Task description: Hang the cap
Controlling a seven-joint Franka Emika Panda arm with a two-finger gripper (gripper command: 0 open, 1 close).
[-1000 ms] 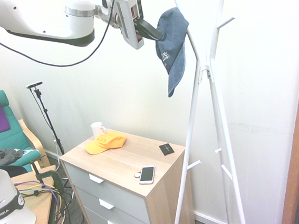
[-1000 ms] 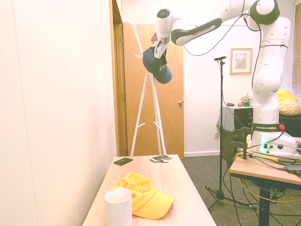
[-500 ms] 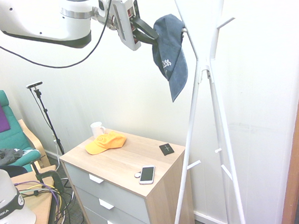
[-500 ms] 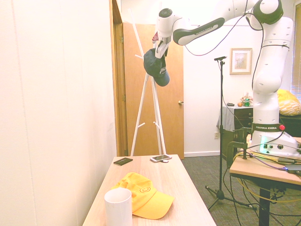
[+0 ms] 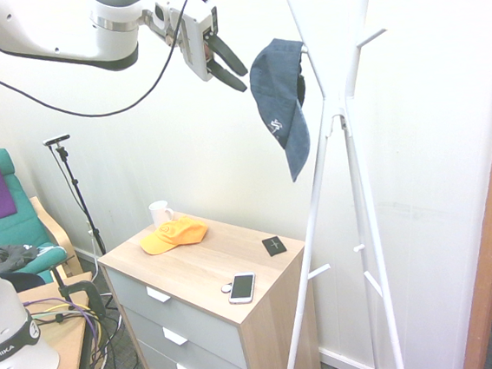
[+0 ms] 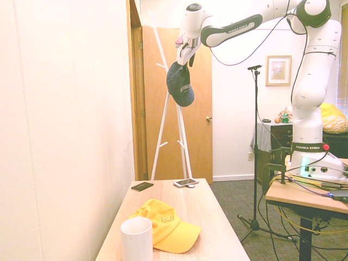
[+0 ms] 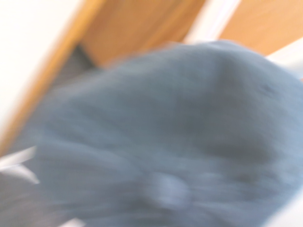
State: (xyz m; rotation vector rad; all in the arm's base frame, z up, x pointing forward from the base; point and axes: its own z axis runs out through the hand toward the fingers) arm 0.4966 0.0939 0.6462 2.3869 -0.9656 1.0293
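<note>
The gripper [image 5: 227,64] sits high up near the wall, its 2 dark fingers [image 5: 235,56] spread apart with nothing between them, pointing downward at a slant toward the cap [image 5: 279,98]. A small gap of bare wall shows between the fingertips and the cap in the first exterior view; in the second exterior view the gripper [image 6: 185,55] overlaps the cap's top edge, so contact cannot be judged from there.

The cap [image 6: 180,83] hangs on an upper peg of the white coat stand [image 5: 345,131], crown up by the peg and brim pointing down, with its small white logo print facing out. It is dark slate-blue and hangs free of the fingers, carried by the stand alone. In the wrist view the cap [image 7: 165,142] fills nearly the whole picture as a blurred blue dome with the button at its crown, and a wooden door [image 7: 142,23] shows behind it.

Below and well apart from the cap stands a wooden dresser [image 5: 193,268] with grey drawers. On its top lie an orange-yellow cap [image 5: 174,235], a white mug [image 5: 160,214] just behind it, a small black card [image 5: 275,245] and a white phone [image 5: 242,287] near the front edge
</note>
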